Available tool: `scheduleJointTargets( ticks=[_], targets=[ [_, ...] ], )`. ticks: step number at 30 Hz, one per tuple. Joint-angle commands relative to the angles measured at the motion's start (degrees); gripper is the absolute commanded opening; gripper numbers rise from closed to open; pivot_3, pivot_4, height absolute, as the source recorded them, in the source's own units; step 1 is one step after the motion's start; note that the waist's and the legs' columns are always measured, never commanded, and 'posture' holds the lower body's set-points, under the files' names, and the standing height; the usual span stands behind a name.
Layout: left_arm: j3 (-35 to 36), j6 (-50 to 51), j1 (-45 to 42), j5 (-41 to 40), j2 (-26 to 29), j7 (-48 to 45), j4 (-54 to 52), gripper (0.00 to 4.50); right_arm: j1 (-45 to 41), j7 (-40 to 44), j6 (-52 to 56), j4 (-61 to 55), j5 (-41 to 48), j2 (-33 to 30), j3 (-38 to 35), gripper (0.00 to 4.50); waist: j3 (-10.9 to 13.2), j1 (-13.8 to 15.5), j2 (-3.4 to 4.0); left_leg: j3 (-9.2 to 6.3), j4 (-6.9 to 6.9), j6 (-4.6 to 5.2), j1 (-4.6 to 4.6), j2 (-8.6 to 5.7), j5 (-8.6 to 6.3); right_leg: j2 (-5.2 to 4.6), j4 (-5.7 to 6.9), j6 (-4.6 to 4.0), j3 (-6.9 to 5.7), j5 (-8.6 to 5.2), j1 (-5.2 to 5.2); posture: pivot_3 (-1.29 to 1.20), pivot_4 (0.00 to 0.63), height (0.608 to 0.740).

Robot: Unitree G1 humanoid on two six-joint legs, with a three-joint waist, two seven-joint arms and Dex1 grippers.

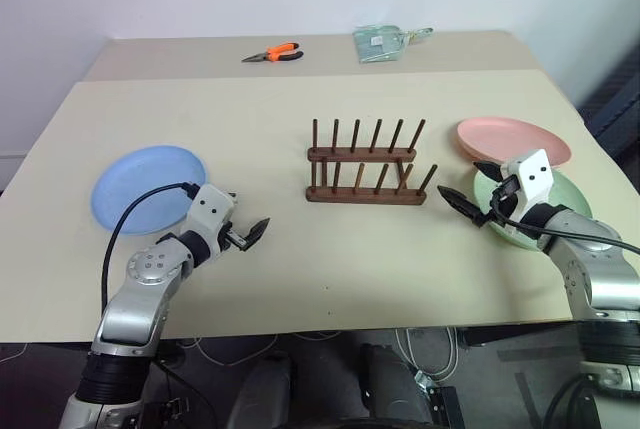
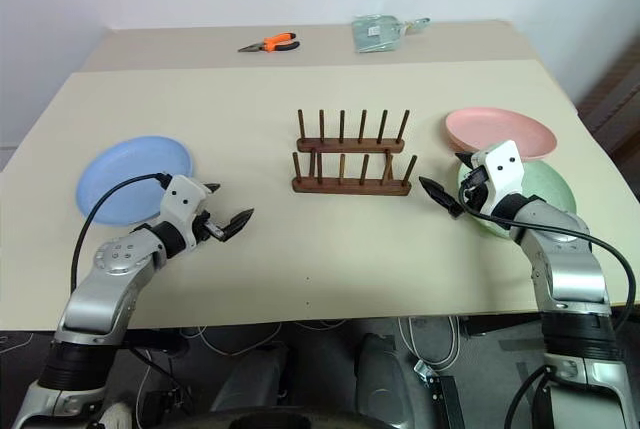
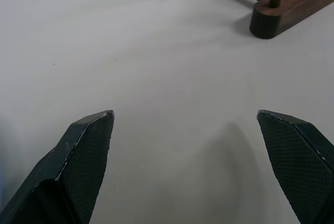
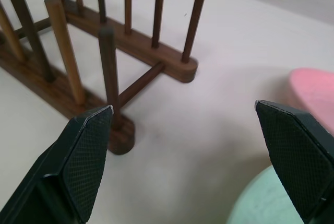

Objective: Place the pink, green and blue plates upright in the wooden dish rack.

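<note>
The dark wooden dish rack (image 1: 365, 174) stands empty at the table's middle, pegs upright. The blue plate (image 1: 148, 187) lies flat at the left. My left gripper (image 1: 250, 214) hovers open just right of it, pointing toward the rack (image 3: 282, 10), with nothing between its fingers. At the right the pink plate (image 1: 512, 141) lies flat, its near edge overlapping the green plate (image 1: 565, 194). My right gripper (image 1: 458, 177) is open over the green plate's left rim (image 4: 266, 203), aimed at the rack's right end (image 4: 156, 51). My right arm hides part of the green plate.
Orange-handled pliers (image 1: 273, 53) and a clear plastic packet (image 1: 380, 42) lie on the far table section. The beige table (image 1: 330, 279) has bare surface between the rack and its front edge.
</note>
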Motion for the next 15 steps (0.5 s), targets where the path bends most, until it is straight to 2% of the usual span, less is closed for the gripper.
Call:
scheduleJointTargets(
  ticks=[1, 5, 9, 15],
  targets=[
    [-0.12, -0.64, -1.08, -0.19, -0.08, 0.14, -0.5, 4.5, -1.14, -1.46, -2.33, -1.26, -1.34, 0.21, -0.44, 4.45, 0.0, 0.02, 0.0, 0.0, 0.0, 0.0, 0.0, 0.0, 0.0, 0.0, 0.0, 0.0, 0.0, 0.0, 0.0, 0.0, 0.15, 0.74],
    [-0.53, -0.6, -2.04, -0.25, -0.77, 0.39, -0.01, 4.5, -3.11, -1.68, -1.6, 0.1, -0.79, 0.5, -0.54, 4.45, 0.0, 0.01, 0.0, 0.0, 0.01, 0.0, 0.0, -0.01, 0.0, -0.01, -0.01, 0.0, 0.0, 0.0, 0.0, 0.0, 0.15, 0.74],
    [-2.61, -1.56, -5.5, -1.52, -0.88, -3.94, 4.15, 4.5, -2.38, -0.16, -0.22, -1.33, -0.53, -0.21, 0.29, 4.45, 0.0, 0.18, -0.01, -0.02, 0.02, 0.0, -0.02, -0.01, 0.0, 0.0, 0.0, 0.0, -0.04, 0.0, 0.02, 0.0, 0.15, 0.74],
    [-11.82, -10.14, -16.34, 1.95, 0.74, -16.89, 19.51, 4.5, 3.71, -0.69, 3.0, -10.14, 0.23, -0.28, -0.29, 4.45, 0.0, 0.17, 0.0, -0.02, 0.03, 0.0, -0.04, -0.04, 0.0, -0.02, -0.01, 0.01, -0.05, -0.01, 0.02, 0.0, 0.15, 0.74]
  ],
)
